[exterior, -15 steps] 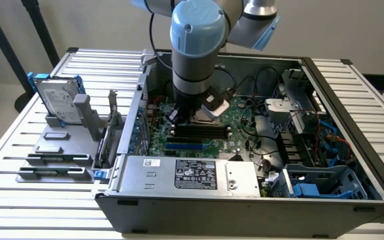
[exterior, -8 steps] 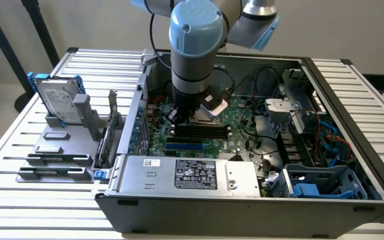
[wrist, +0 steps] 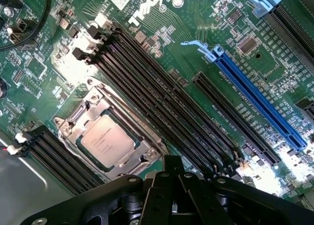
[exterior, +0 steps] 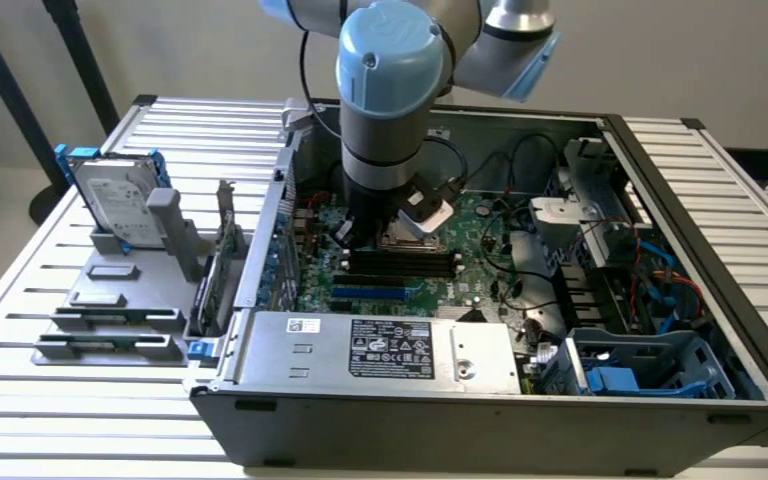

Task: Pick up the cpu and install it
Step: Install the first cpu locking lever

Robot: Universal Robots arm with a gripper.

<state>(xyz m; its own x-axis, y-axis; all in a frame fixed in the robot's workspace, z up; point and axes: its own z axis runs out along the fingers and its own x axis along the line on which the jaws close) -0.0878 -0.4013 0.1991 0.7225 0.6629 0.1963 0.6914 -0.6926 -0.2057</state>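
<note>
Sitting in its socket (wrist: 110,136), cpu (wrist: 107,140), end effector (wrist: 172,172) pressed together (tips partly cut off), empty.

Arm joints (exterior: 387,55): pale blue rounded caps, centre top of the exterior frame; a second blue-capped joint at upper right.
Arm link (exterior: 381,140): grey metallic cylinder beneath the blue cap, smooth, with a darker band at its lower end.
Wrist mount (exterior: 427,215): small white-and-black block at the cylinder's base, frame centre.
Cable (exterior: 454,160): thin black lead looping off the wrist's side.
Gripper (wrist: 171,195): matte black body along the wrist frame's lower edge, angular plates meeting in a central ridge.
Fasteners (wrist: 131,180): round silver screw heads set into the black plates.
</note>
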